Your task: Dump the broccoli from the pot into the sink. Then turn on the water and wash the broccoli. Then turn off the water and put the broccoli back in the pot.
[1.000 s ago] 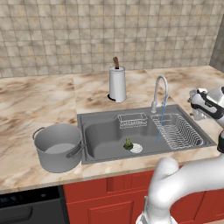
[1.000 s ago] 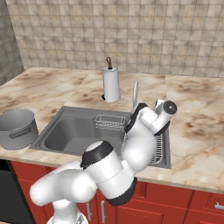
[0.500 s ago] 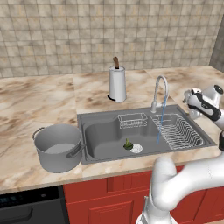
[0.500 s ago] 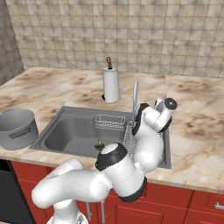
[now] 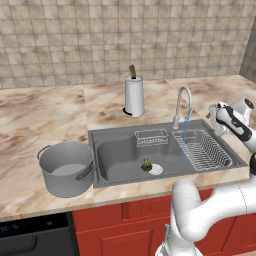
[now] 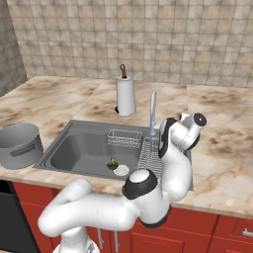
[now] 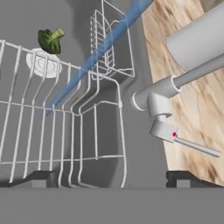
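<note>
The broccoli (image 5: 146, 164) lies on the floor of the sink (image 5: 116, 176) beside the round drain (image 7: 43, 64); in the hand view the broccoli (image 7: 50, 38) is at the top left. The grey pot (image 5: 67, 167) stands upright on the counter left of the sink. Water (image 5: 184, 141) falls in a thin blue stream from the curved faucet (image 5: 182, 104) onto the wire rack (image 7: 65, 131), right of the broccoli. My gripper (image 7: 111, 179) hovers open and empty over the sink's right end, just right of the faucet, whose lever (image 7: 192, 147) is ahead of the fingers.
A white paper-towel roll (image 5: 134, 95) stands behind the sink. A small wire basket (image 5: 151, 137) hangs on the basin's back wall. Marble counter (image 5: 45, 115) runs on both sides, and a tiled wall rises at the back. My arm's elbow (image 6: 143, 190) bulks in front of the sink.
The hand has edged slightly toward the faucet, and the elbow has swung right in the right base view. Water runs throughout and the jaws stay open.
</note>
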You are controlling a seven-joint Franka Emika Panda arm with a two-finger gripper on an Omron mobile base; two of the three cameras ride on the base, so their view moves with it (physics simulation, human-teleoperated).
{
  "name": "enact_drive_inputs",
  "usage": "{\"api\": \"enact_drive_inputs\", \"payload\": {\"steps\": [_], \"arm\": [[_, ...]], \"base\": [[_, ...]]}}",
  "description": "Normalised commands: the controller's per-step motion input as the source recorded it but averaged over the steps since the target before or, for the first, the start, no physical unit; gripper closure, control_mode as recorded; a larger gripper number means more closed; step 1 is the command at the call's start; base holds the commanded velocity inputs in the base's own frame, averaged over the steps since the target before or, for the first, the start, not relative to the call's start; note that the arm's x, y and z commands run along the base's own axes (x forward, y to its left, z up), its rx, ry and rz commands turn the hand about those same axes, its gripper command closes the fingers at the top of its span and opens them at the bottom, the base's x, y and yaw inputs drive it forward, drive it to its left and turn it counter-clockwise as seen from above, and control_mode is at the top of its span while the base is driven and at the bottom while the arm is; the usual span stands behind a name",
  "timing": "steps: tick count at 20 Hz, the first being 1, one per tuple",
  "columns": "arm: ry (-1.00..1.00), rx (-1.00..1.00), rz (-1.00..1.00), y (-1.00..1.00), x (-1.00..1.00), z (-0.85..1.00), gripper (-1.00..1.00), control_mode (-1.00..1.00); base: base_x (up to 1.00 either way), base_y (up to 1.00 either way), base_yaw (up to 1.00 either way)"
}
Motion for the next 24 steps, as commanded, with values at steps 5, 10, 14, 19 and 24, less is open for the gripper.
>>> {"api": "enact_drive_inputs", "payload": {"steps": [5, 10, 14, 19, 24], "arm": [[0.03, 0.03, 0.03, 0.00, 0.31, -0.15, -1.00, -1.00], [0.02, 0.01, 0.00, 0.05, 0.18, -0.02, -1.00, -1.00], [0.05, 0.00, 0.00, 0.09, 0.06, 0.00, -1.00, -1.00], [0.07, 0.00, 0.00, 0.09, 0.00, -0.02, -1.00, -1.00], [0.07, 0.00, 0.00, 0.29, 0.00, -0.08, -1.00, -1.00]], "base": [[0.00, 0.00, 0.00], [0.00, 0.00, 0.00], [0.00, 0.00, 0.00], [0.00, 0.00, 0.00], [0.00, 0.00, 0.00]]}}
